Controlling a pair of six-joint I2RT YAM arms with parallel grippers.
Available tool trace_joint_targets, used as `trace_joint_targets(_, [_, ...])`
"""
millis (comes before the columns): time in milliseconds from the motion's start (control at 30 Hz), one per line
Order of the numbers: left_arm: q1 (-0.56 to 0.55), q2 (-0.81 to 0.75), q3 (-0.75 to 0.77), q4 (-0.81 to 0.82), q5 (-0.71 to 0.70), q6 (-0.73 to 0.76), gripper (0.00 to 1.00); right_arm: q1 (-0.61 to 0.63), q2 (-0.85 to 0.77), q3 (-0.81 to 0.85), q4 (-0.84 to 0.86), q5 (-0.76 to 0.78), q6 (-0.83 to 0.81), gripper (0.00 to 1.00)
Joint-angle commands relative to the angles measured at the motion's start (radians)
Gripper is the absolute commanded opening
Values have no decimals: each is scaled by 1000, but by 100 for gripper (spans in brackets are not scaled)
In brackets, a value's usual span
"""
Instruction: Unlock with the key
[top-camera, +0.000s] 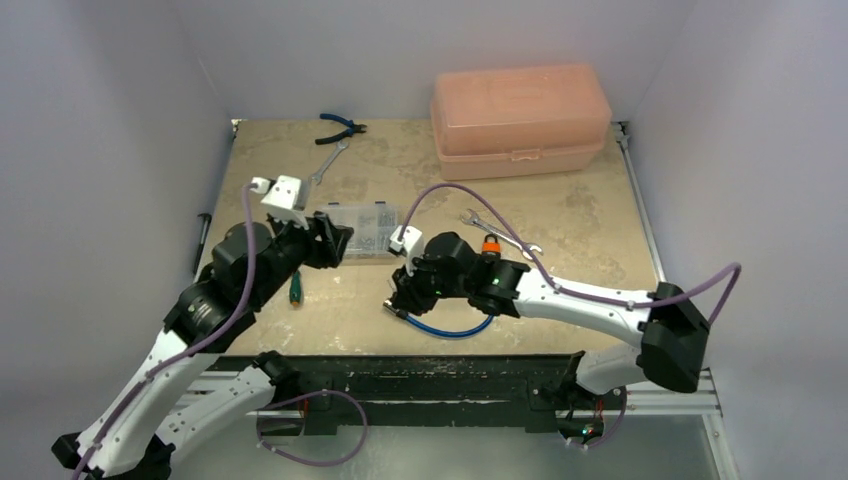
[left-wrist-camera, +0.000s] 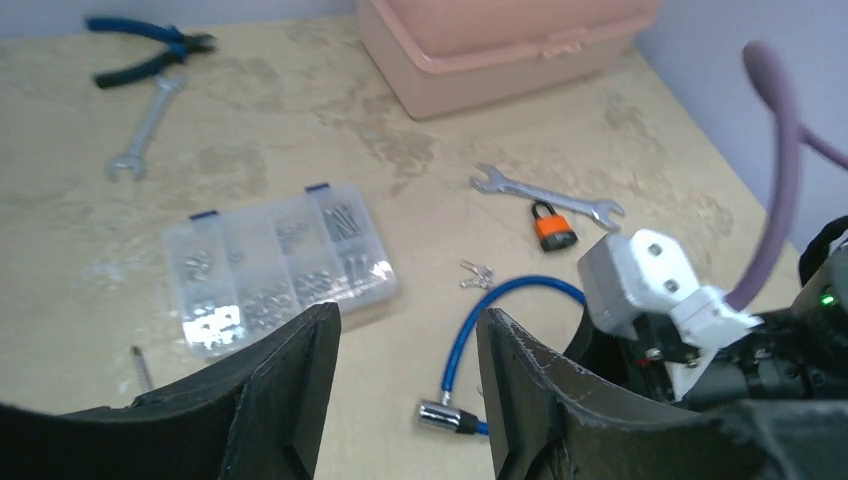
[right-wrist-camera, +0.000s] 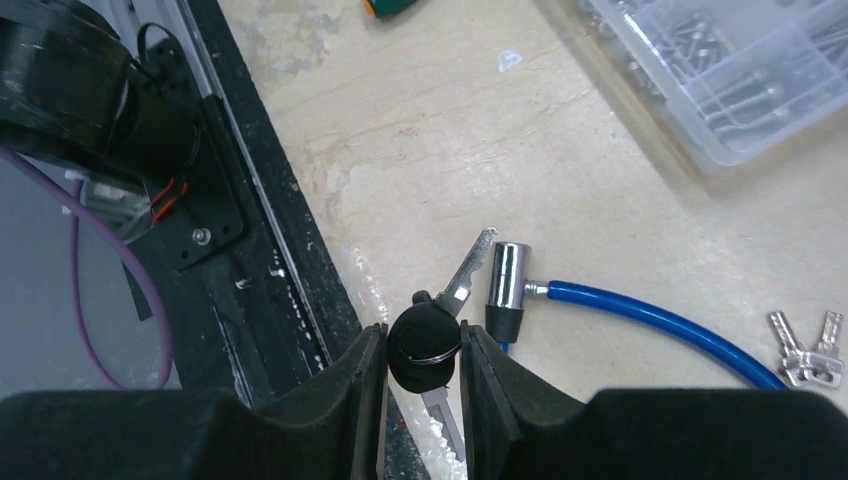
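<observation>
Key (right-wrist-camera: 425, 352) is clamped by its black head in right gripper (right-wrist-camera: 423, 338), just beside cable lock (right-wrist-camera: 505, 285) metal end; left gripper (left-wrist-camera: 408, 318) is part open, empty.

There are two wrenches: a far-left wrench (left-wrist-camera: 148, 128) and a wrench right of centre (left-wrist-camera: 545, 192). There is one pair of pliers (top-camera: 340, 127) at the far left, one pink toolbox (top-camera: 520, 105) at the far right, one clear parts box (left-wrist-camera: 280, 265), one orange padlock (left-wrist-camera: 553, 228), one blue cable lock (right-wrist-camera: 640, 312) and one screwdriver (top-camera: 295, 290) near left. There are four keys: two black-headed keys (right-wrist-camera: 425, 340) on one ring and two bare silver keys (left-wrist-camera: 476, 273) bunched together. There are two arms: the left arm (top-camera: 200, 310) and the right arm (top-camera: 590, 300).
</observation>
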Motion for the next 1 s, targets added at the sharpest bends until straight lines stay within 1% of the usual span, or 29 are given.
trace_joint_targets(0, [6,81,33,-40,184,-111,56,0,-115,-61,60,79,36,0])
trace_joint_targets(67, [7,108,26,-41,212,-163,55,0,-169,-89,64,130,57,0])
trace_joint_targets(167, [7,141,9,-34,213,-259,55,0,-231,-127,73,183,72,0])
trace_joint_targets(233, [6,166,-11,-30,195,-350,55,0,-261,-146,74,240,72,0])
trace_joint_targets(267, [7,180,-22,-26,192,-420,55,0,-272,-153,75,280,70,0])
trace_joint_targets(333, [7,210,-51,-10,198,-530,55,1,-284,-159,76,314,69,0])
trace_joint_targets(433, [6,252,-113,82,268,-638,54,1,-287,-162,75,346,58,0])
trace_joint_targets(533, [7,294,-165,180,327,-669,53,4,-280,-156,74,362,43,0])
trace_joint_targets(800, [6,372,-209,319,395,-706,49,6,-254,-145,76,376,15,0])
trace_joint_targets(967, [7,402,-213,357,414,-715,49,6,-242,-140,80,375,13,0])
